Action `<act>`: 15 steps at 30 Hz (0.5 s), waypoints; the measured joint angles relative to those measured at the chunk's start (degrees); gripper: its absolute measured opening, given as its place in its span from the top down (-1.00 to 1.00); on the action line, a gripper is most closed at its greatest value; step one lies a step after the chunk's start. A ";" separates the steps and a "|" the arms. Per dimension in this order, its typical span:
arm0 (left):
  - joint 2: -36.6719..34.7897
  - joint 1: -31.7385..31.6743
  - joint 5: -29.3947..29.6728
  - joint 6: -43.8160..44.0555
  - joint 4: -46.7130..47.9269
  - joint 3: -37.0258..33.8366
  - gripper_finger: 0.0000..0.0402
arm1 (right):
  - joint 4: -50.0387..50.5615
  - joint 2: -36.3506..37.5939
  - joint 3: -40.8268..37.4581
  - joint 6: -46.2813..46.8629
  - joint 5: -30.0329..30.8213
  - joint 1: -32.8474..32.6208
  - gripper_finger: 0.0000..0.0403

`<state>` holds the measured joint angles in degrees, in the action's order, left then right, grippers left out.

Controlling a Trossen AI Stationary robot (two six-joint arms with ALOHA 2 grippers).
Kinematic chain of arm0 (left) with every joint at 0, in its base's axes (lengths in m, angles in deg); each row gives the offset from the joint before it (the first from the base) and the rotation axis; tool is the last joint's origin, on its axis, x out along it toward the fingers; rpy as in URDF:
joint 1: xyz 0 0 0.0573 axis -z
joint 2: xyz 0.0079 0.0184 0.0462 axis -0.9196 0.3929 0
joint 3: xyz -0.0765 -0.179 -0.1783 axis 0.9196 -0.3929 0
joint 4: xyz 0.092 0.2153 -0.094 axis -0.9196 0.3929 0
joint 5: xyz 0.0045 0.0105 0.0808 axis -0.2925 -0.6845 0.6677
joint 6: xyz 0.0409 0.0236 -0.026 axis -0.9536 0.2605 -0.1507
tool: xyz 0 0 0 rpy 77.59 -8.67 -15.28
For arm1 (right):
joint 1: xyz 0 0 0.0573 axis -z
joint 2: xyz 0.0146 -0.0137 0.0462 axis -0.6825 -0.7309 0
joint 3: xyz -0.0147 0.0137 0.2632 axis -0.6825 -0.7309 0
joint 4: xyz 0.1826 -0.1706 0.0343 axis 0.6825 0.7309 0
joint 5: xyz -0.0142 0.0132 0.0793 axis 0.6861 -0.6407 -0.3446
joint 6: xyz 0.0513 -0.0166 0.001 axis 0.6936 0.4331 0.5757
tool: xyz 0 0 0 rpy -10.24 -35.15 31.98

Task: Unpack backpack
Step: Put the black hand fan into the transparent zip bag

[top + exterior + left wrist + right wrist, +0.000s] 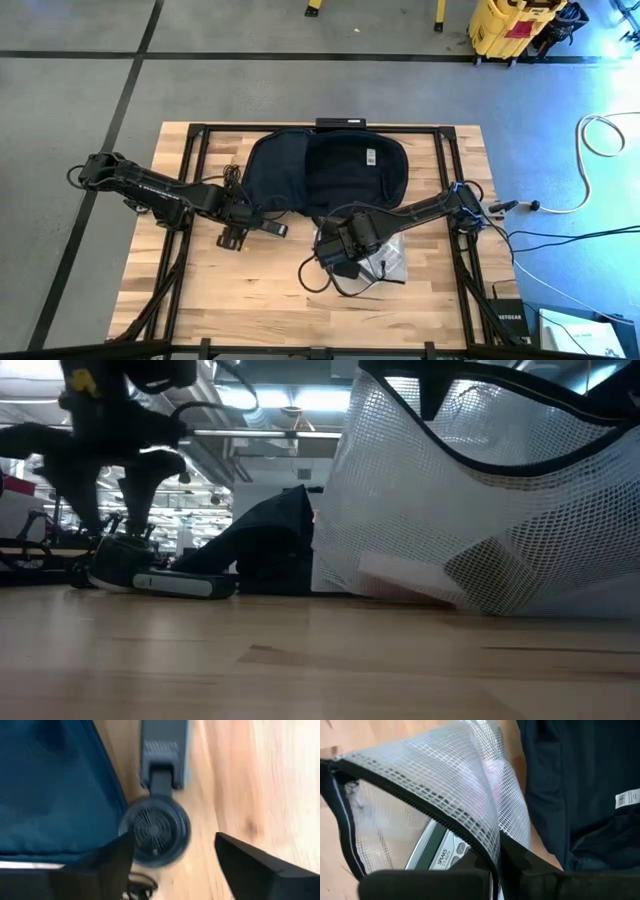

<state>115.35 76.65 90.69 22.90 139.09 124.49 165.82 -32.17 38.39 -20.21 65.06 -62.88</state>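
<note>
Wooden worktop (250, 290) is carrying the backpack (325, 170) at its far edge, while a mesh pouch (445, 805) is being pinched by the right gripper (338, 252) near the middle and, judged best, being held still clear of the fan (155, 827) under the spread-fingered left gripper (235, 236).

dark navy backpack (325, 170), lying flat, table's far-center edge
</note>
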 joint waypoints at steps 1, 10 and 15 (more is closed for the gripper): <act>0.00 -0.16 -0.05 -0.71 0.82 0.04 -0.39 | 0.00 0.00 0.00 -0.62 0.00 0.00 1.00; 4.37 -6.99 -5.00 -2.45 1.14 0.15 -0.76 | -0.02 0.00 0.00 -3.84 0.37 0.15 1.00; 9.01 -11.59 -7.91 -7.15 0.09 0.15 -0.78 | -0.04 0.00 0.00 -3.58 -0.14 0.37 1.00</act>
<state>124.35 65.06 82.79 15.75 139.18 124.64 165.78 -32.17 38.39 -23.79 64.92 -62.51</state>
